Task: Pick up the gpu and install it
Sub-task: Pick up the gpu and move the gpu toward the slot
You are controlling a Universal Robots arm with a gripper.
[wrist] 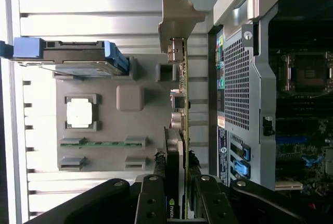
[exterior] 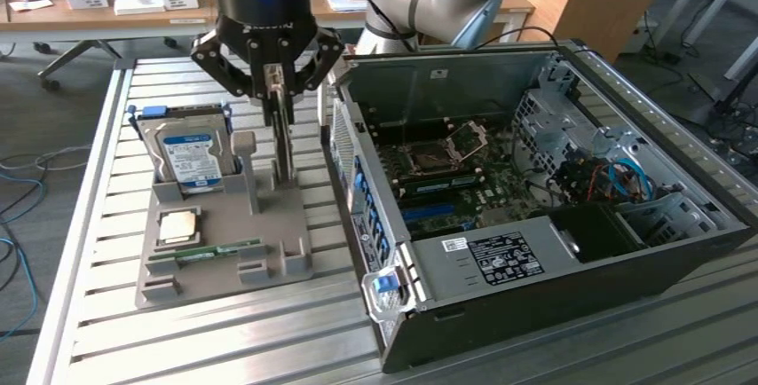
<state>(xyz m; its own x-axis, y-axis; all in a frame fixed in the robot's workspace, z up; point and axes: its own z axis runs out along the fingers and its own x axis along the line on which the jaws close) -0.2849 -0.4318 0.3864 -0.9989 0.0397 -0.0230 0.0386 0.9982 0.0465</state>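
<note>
My pincer [exterior: 273, 73] is closed on the gpu [exterior: 282, 137]. In the wrist view the card runs edge-on between my fingers [wrist: 155, 195], one on each face, with its silver bracket at the far end.

**Position.** The card hangs upright beneath the pincer, over the grey parts holder [exterior: 272, 234] on the slatted metal table [exterior: 177, 341]. It is just beside the open computer case [exterior: 663, 252] and outside it. I cannot tell whether its lower edge has cleared the holder.

**Progress.** I judge the pickup done, or very nearly. Installation is not done, since no card stands on the motherboard [exterior: 474, 194] inside the case. The hard drive [exterior: 190, 156], the memory stick [exterior: 219, 252] and the square processor chip [exterior: 177, 225] sit in their places on the holder.

**Markings.**
- **Hard drive:** it carries a blue and white label, but the print is too small to read.
- **Case interior:** a black sticker [exterior: 503, 256] on the grey cover holds rows of fine print and symbols, none legible.
- **Card:** a small green mark shows on its dark face near my fingers, and the word beside it reads NVIDIA.
- **Pincer:** pale lettering runs across the body and is not readable.
</note>
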